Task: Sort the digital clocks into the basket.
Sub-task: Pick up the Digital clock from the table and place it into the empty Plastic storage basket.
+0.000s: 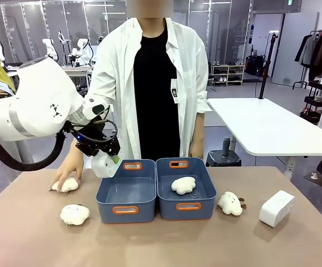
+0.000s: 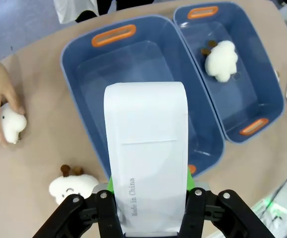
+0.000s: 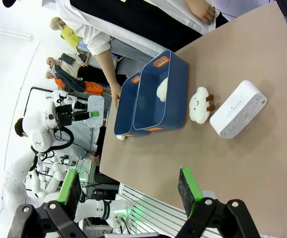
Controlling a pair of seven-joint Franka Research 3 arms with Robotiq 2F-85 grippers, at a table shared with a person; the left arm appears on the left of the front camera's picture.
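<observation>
At the far left of the desk (image 1: pixel 161 245), the person's hand (image 1: pixel 69 168) rests on a plush (image 1: pixel 65 185). A second plush (image 1: pixel 74 214) lies nearer the robot's side, just left of the bins.

The left hand (image 2: pixel 149 191) is clamped on the first clock (image 2: pixel 145 144), with one green pad pressed to each long side. The front view shows this clock in the air, above the far left corner of the left bin (image 1: pixel 108 210). In the left wrist view its white body points down toward the inside of that bin, and small print runs along one edge.

The right bin (image 1: pixel 169 209) stands touching the left one, side by side. A third plush (image 1: pixel 183 185) lies inside it. A fourth plush (image 1: pixel 230 203) lies on the desk just beside the right bin's right wall.

The second clock (image 1: pixel 276 208) sits on the desk further right, near the fourth plush and apart from both bins, turned at an angle to the desk edge.

The right hand (image 3: pixel 129 188) has its fingers wide apart and grips nothing. It hangs over the robot's side of the desk, well apart from the second clock.
</observation>
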